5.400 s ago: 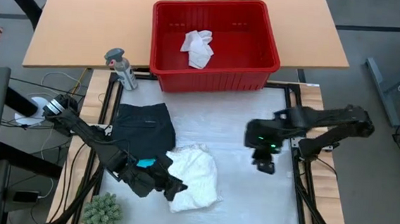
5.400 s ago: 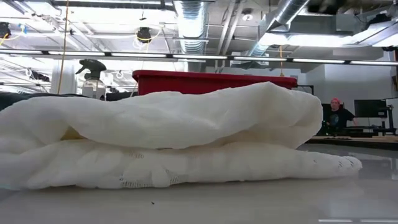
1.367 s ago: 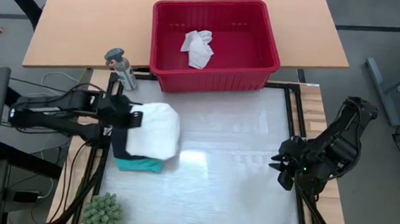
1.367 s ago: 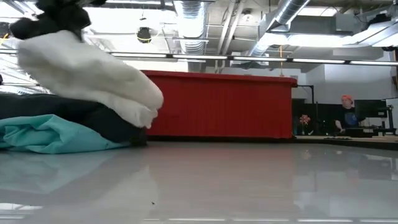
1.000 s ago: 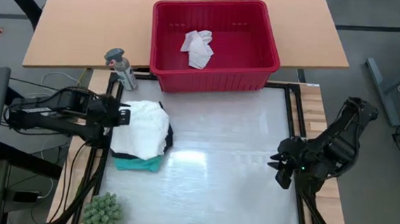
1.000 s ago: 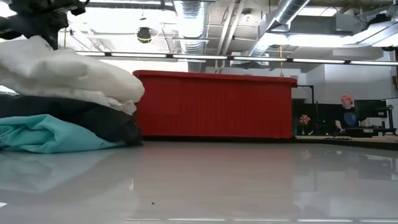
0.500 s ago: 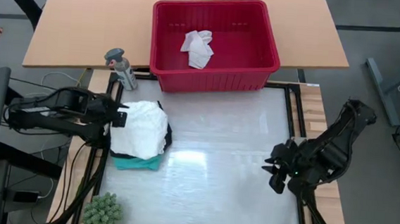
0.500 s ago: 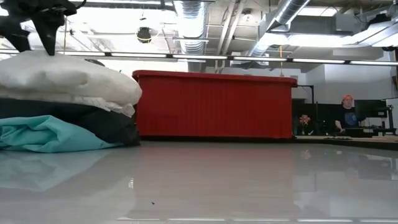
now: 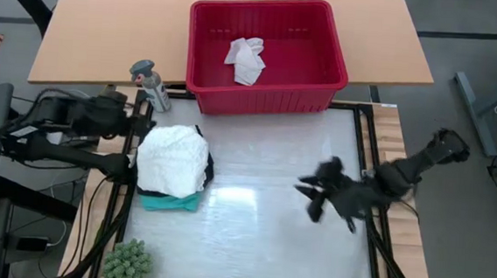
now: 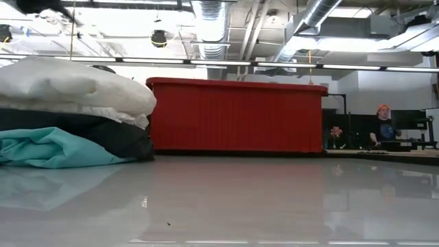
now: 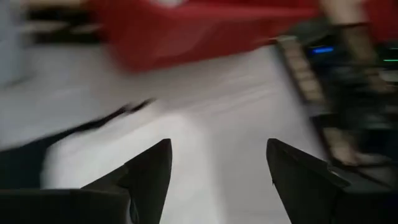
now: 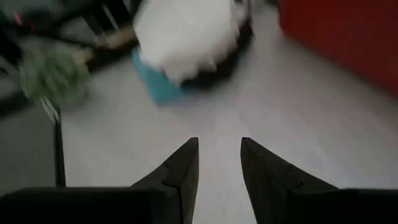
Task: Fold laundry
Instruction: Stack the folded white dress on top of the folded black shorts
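Folded laundry stacked at the left side of the desk (image 9: 268,237): white garment (image 9: 172,160) on top, black one (image 10: 103,134) under it, teal one (image 9: 172,203) at the bottom, w/ edges peeking out. One more white piece (image 9: 246,59) lies crumpled in the red basket (image 9: 323,78) at the far edge.

Left gripper (image 9: 131,124) sits just beside the pile, off the desk's left edge, jaws apart and holding nothing. Right gripper (image 9: 319,196) is out over the bare right half of the desk, well apart from the pile; its wrist view shows jaws a little apart w/ nothing between them.

Cloth looks light, soft and floppy: the top piece puffs and sags over the stack, so it will likely droop and unfold if pinched in the middle. Better bet for the basket piece: grab a hem or corner, lift clear of the basket wall, spread flat on the desk. Pile prob. shifts easily if nudged.
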